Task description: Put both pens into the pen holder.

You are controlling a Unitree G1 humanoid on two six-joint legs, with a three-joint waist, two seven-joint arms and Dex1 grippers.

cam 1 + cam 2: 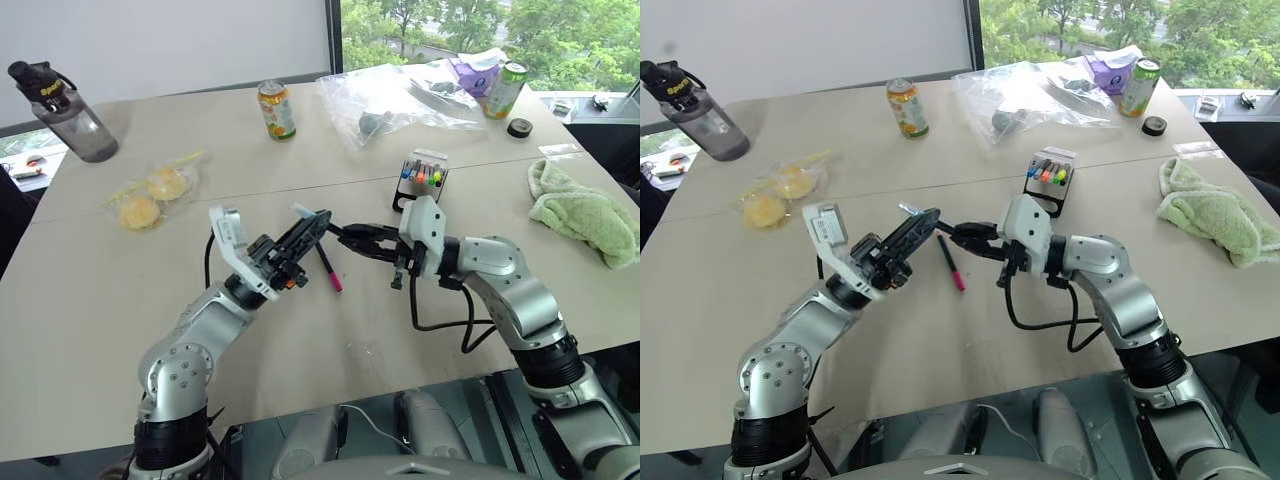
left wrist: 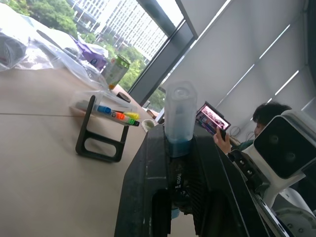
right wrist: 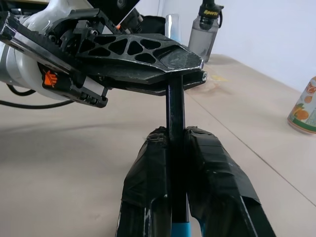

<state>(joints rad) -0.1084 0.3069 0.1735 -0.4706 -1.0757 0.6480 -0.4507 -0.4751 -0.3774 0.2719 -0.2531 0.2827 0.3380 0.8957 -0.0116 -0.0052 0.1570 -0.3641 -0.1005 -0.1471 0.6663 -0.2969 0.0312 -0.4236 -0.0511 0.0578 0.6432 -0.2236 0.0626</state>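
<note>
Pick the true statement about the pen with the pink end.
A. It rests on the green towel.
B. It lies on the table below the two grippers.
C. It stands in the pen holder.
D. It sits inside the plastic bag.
B: the pink-ended pen lies flat on the table, below where the left gripper and right gripper meet.

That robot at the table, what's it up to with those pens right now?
It is passing the light-blue-ended pen from one gripper to the other above the table. The left gripper is shut on one end, and the right gripper has its fingers around the other end. The pink-ended pen lies on the table below them. The pen holder, with stubby coloured markers in it, stands just beyond. Neither pen is in it yet.
</note>
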